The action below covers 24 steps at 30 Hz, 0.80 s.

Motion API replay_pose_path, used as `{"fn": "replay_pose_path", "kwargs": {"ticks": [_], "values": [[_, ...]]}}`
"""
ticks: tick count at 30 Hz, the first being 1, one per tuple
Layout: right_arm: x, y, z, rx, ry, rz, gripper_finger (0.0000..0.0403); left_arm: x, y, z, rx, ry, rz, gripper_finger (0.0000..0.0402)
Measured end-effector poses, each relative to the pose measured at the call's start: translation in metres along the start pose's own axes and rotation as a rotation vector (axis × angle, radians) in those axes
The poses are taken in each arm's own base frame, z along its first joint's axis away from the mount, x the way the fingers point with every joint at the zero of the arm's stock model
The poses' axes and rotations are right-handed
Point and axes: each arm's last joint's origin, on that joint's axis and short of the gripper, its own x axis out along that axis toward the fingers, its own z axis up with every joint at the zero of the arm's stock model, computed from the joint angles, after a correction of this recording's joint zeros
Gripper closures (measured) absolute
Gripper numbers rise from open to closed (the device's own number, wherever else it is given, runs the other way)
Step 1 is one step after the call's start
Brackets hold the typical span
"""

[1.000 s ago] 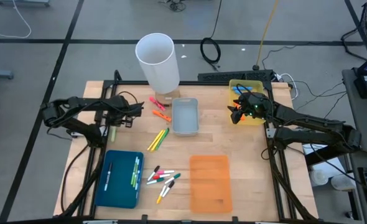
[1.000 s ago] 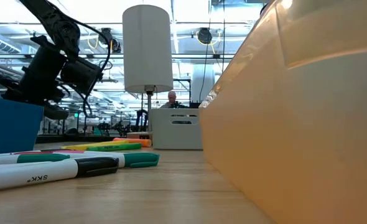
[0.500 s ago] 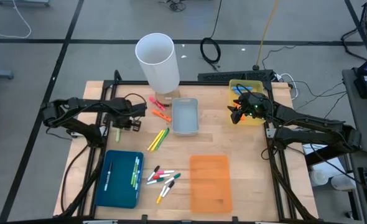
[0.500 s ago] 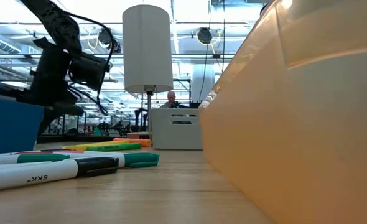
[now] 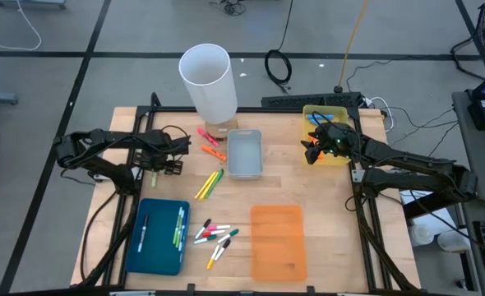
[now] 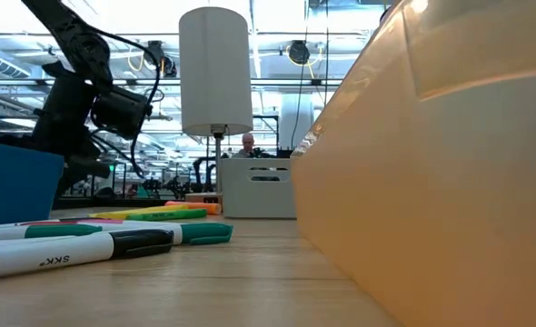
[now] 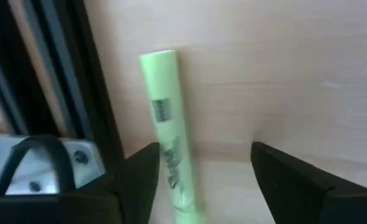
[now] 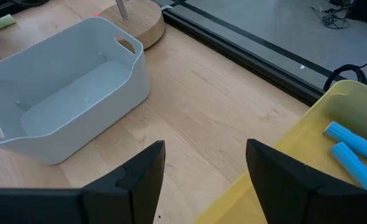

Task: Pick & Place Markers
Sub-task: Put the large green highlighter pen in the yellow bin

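A light-green marker [image 7: 168,143] lies flat on the wooden table beside the black left frame rail [image 7: 59,81]. My left gripper [image 7: 202,168] stands open over it, pointing down. The marker lies between the fingers, close to one finger [image 7: 140,180]; I see no hold. In the high view this marker [image 5: 153,176] shows just beside the left gripper [image 5: 162,164]. My right gripper [image 8: 205,168] hangs open with nothing in it at the left rim of the yellow bin [image 5: 329,131], which holds blue markers [image 8: 351,149]. More markers lie loose mid-table [image 5: 215,237].
A grey bin [image 5: 244,153] stands at the table's middle, with a tall white cylinder [image 5: 207,80] behind it. The blue tray [image 5: 158,236], holding markers, and the orange tray [image 5: 278,241] lie near the front. Orange and pink markers [image 5: 210,141], two yellow ones and a green one [image 5: 210,182] lie between.
My left gripper has opened and come down over the light-green marker, which still lies on the table by the left frame rail, about where it was. The right arm has kept still.
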Motion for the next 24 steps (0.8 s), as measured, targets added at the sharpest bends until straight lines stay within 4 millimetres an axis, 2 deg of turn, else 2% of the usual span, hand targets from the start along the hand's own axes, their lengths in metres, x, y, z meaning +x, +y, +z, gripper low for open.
{"fn": "replay_pose_path", "kwargs": {"ticks": [4,12,16,21,24], "values": [[0.0,0.0,0.0,0.0,0.001,0.0,0.019,0.017,0.006,0.003,-0.045,0.021,-0.065,0.0157],[0.0,0.002,0.0,-0.007,0.001,0.014,0.019,0.013,0.001,0.01,-0.004,0.026,-0.146,0.02],[0.0,0.003,0.0,-0.008,0.0,0.013,0.019,0.014,-0.001,0.011,-0.001,0.025,-0.165,0.0244],[0.0,0.003,0.0,-0.008,-0.001,0.013,0.019,0.014,-0.002,0.011,0.018,0.024,-0.186,0.0328],[0.0,0.003,0.0,-0.008,-0.001,0.013,0.019,0.014,-0.002,0.011,0.069,0.014,-0.184,0.034]]}}
